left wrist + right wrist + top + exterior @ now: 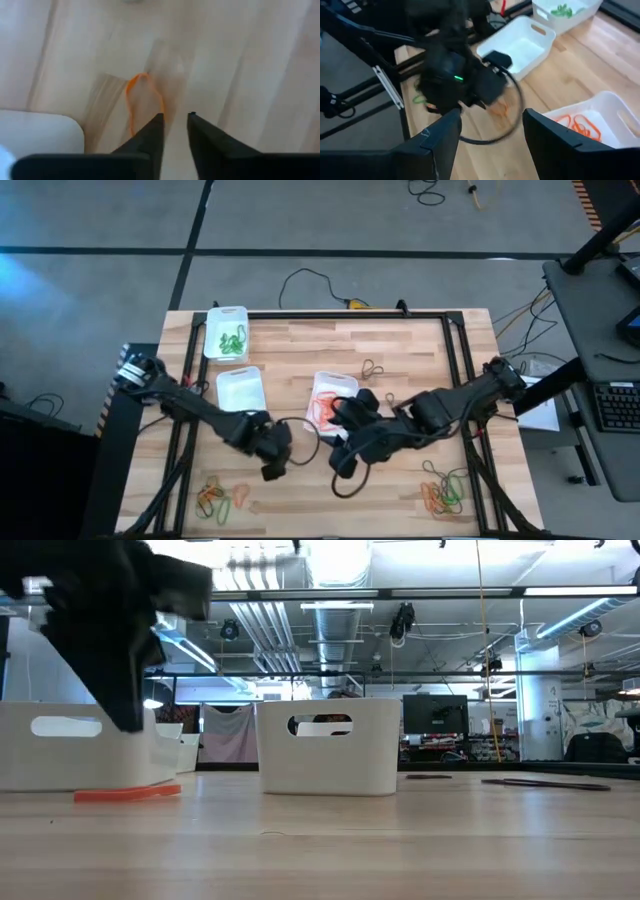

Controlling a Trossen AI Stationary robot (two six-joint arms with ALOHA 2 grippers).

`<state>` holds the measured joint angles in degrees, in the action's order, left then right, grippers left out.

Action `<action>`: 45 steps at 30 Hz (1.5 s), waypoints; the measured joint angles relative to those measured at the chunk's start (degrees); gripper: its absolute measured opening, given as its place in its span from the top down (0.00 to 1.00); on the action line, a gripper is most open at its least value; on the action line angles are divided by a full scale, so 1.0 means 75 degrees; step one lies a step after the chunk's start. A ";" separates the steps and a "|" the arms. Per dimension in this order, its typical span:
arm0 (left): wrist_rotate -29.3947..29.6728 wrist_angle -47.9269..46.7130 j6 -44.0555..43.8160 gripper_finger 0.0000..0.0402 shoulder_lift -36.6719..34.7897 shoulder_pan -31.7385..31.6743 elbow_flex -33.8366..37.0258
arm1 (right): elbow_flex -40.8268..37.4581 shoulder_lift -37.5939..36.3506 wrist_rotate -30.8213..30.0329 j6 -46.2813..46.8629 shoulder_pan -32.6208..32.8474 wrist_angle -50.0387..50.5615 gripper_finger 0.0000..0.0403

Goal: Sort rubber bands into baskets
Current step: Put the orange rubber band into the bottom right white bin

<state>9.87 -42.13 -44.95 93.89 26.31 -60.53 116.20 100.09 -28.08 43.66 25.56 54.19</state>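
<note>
An orange rubber band (143,100) lies flat on the wooden table (400,350), just near of the middle basket. My left gripper (175,116) hangs over it pointing down, open by a narrow gap with nothing between the fingers. In the low view the gripper (125,710) is clear above the band (125,794). My right gripper (491,114) is raised beside it toward the table's right, partly open and empty. Three white baskets stand on the table: one (227,333) with green bands, one (240,390) with nothing showing inside, one (330,402) with orange bands.
Loose rubber bands lie in heaps near the front left (215,498) and front right (445,492). A dark band (373,368) lies beyond the orange basket. A black cable (350,480) loops under the right gripper. Black frame rails (455,360) run along the table's sides.
</note>
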 joint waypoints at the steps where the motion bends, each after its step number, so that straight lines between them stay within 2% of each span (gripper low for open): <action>1: -0.0168 0.0011 -0.0042 0.77 0.0070 -0.0146 -0.0011 | 0.0055 -0.0001 -0.0063 -0.0044 0.0052 0.0019 0.49; 6: -0.0974 0.0226 0.0487 0.56 0.0325 -0.0754 -0.0075 | 0.0100 -0.0012 -0.0074 0.0015 0.0062 0.0309 0.49; 9: -0.1058 0.0270 0.0722 0.47 0.0384 -0.0934 -0.0076 | 0.0100 -0.0012 -0.0071 0.0375 0.0056 0.0528 0.49; 12: -0.1062 0.0250 0.0953 0.42 0.0449 -0.1037 -0.0070 | 0.0100 -0.0012 -0.0067 0.0468 0.0059 0.0625 0.49; 20: -0.1306 0.0193 0.1216 0.42 0.0892 -0.1496 -0.0222 | 0.0100 -0.0015 -0.0058 0.0483 0.0044 0.0746 0.49; 28: -0.1335 -0.0600 0.1994 0.42 0.1411 -0.1516 -0.0947 | 0.0100 -0.0017 -0.0002 0.0407 0.0041 0.0749 0.49; 33: -0.1308 -0.0904 0.2181 0.42 0.1419 -0.1516 -0.1263 | 0.0152 -0.0017 0.0005 0.0396 0.0041 0.0808 0.49; 45: -0.1123 -0.0852 0.2540 0.42 0.2071 -0.1605 -0.1116 | 0.0208 -0.0020 0.0023 0.0533 0.0029 0.1192 0.49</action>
<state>1.45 -48.52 -25.90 109.43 14.27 -68.90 117.75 99.94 -27.90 47.66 25.78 63.13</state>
